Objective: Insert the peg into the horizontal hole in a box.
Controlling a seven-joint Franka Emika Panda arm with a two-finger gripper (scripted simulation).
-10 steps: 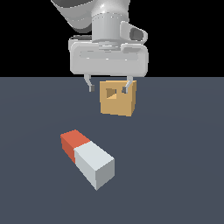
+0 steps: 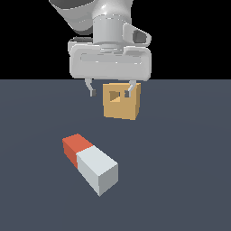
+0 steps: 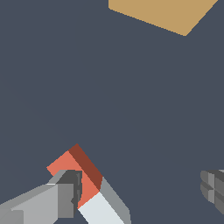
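Note:
The peg [image 2: 90, 163] lies flat on the dark floor, with a red-orange end toward the exterior view's left and a longer white-grey part toward the front. The tan box [image 2: 121, 100] stands farther back, its small square hole [image 2: 113, 95] on the face turned to the camera. My gripper [image 2: 111, 90] hangs open in the air in front of the box, well above and behind the peg, holding nothing. In the wrist view the peg [image 3: 89, 186] shows by one of my fingers [image 3: 65, 192], and a corner of the box [image 3: 162, 13] is at the frame edge.
A flat dark grey floor [image 2: 180, 171] carries the peg and the box. Nothing else stands on it.
The gripper has shifted slightly, staying open in front of the box. The peg and the box have not moved.

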